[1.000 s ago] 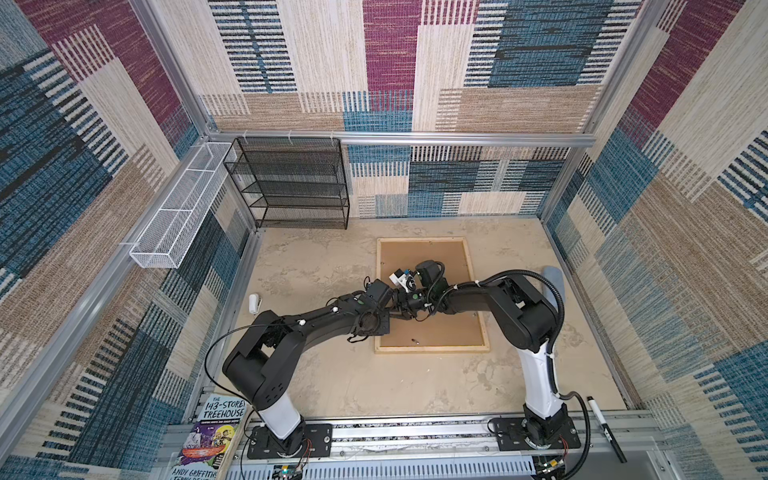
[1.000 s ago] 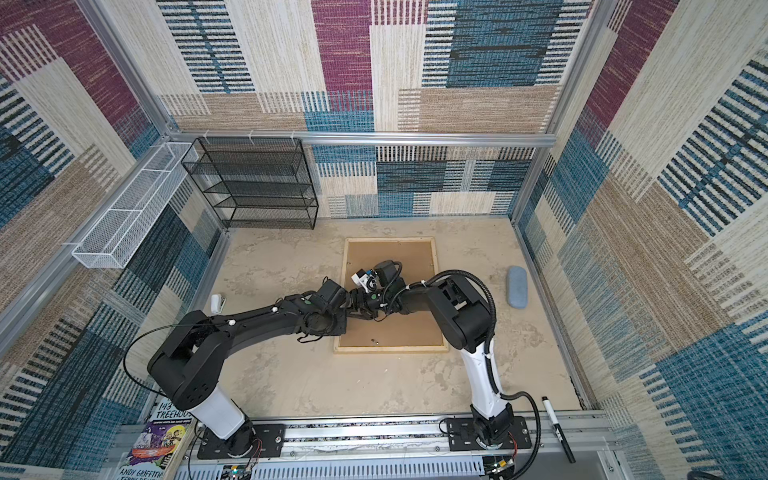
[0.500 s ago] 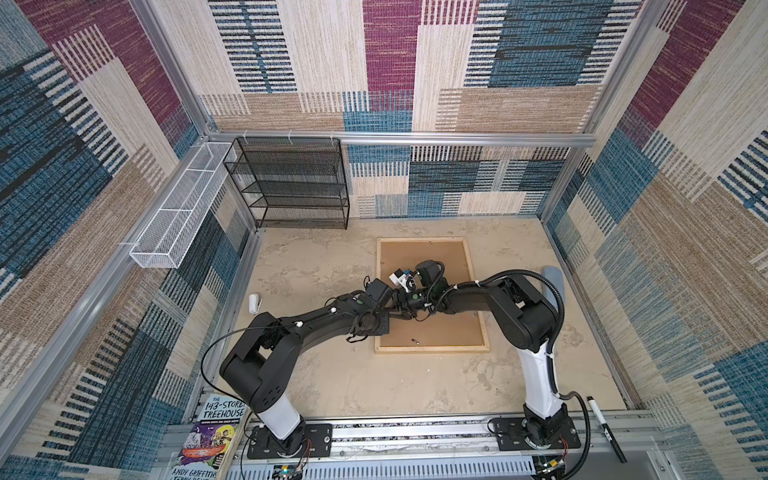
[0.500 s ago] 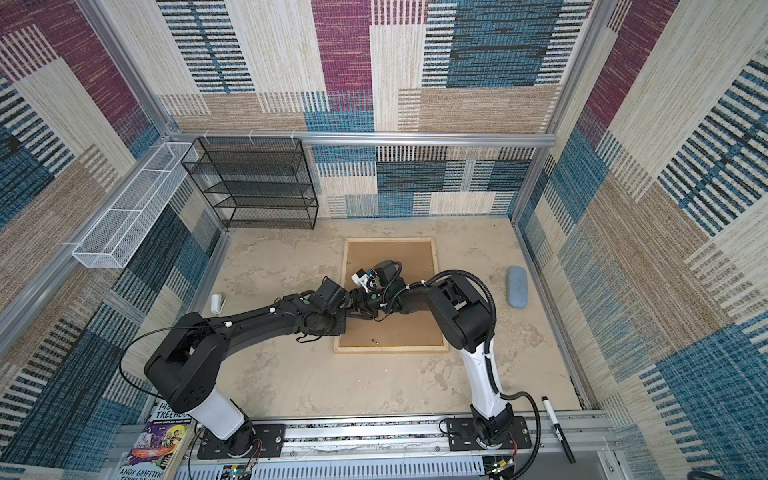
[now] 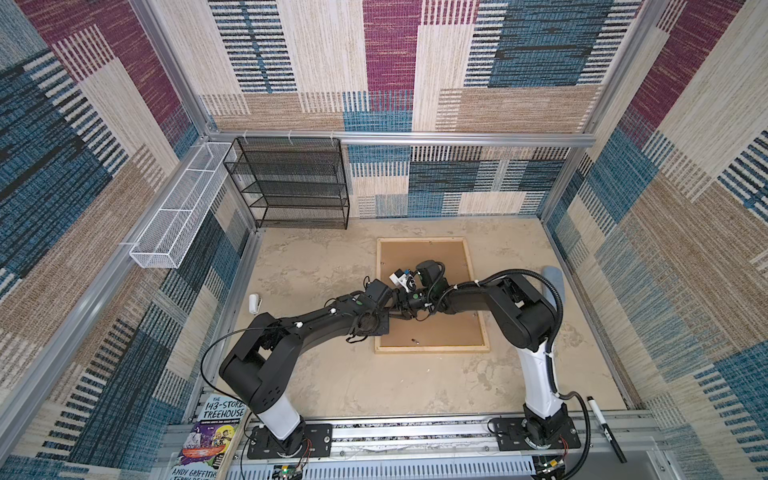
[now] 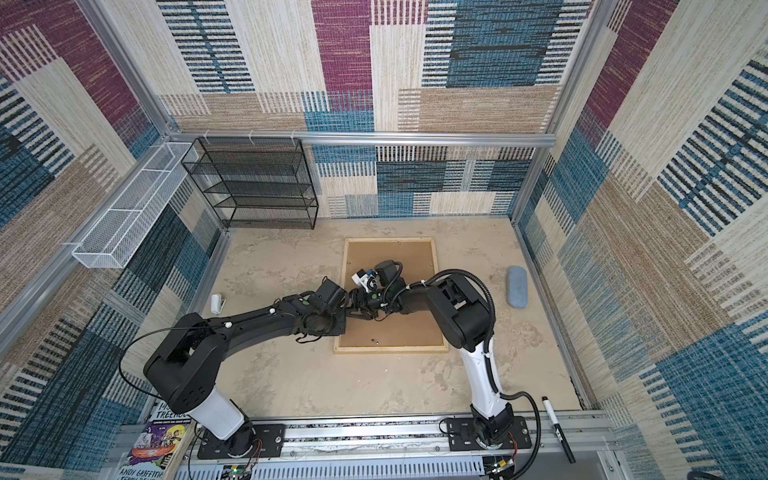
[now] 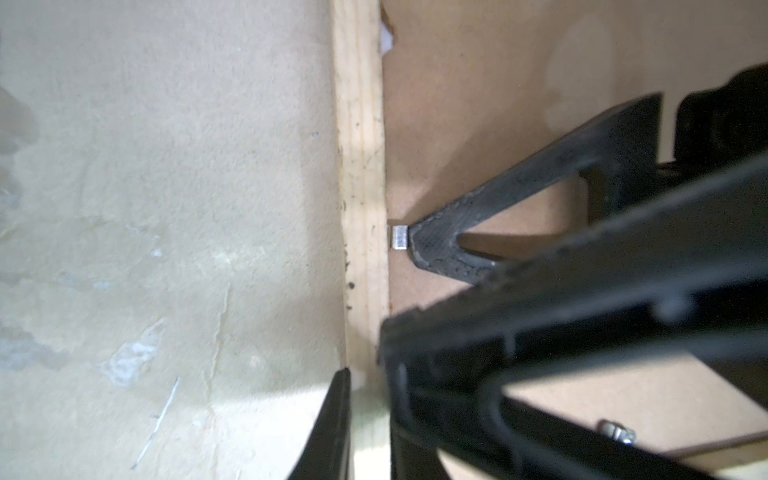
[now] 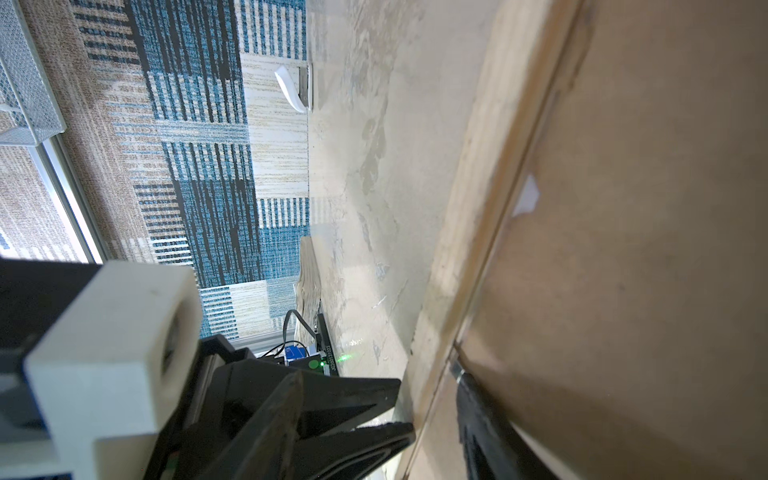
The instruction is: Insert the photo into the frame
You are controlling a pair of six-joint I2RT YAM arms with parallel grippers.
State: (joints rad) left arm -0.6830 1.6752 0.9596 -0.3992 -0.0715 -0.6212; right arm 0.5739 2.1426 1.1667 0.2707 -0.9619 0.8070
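Far to the left on the bench (image 5: pixel 332 374), close to the wall, a small white object (image 5: pixel 254 302) lies well apart from everything I am working on.

Next comes my left pincer (image 7: pixel 365 432). It is pinched narrow onto the left rail of the frame (image 5: pixel 432 349). In the left wrist view one finger stands on the rail's outer side, over the bench, and the other on its inner side.

The frame lies flat at the middle of the bench, back upward, with its long sides running away from my bases. A brown backing board (image 5: pixel 424 257) fills it from rail to rail.

Just inside that same left rail sits a small metal tab (image 7: pixel 400 237), a little farther along the rail than my left pincer's grip. My right pincer (image 8: pixel 434 403) reaches across the board from the right. It stands wide and grips nothing, and one of its fingertips (image 7: pixel 432 245) touches the tab. Both pincers sit near each other at the frame's left rail, about midway along it.

I cannot make out the photo for certain. Only a chip of white (image 8: pixel 525 199) shows in a notch of the board's edge against the rail, and I cannot tell whether that is the print.

Right of the frame, near the right wall, a blue-grey oblong (image 6: pixel 517 286) lies on the bench, well apart from both pincers.
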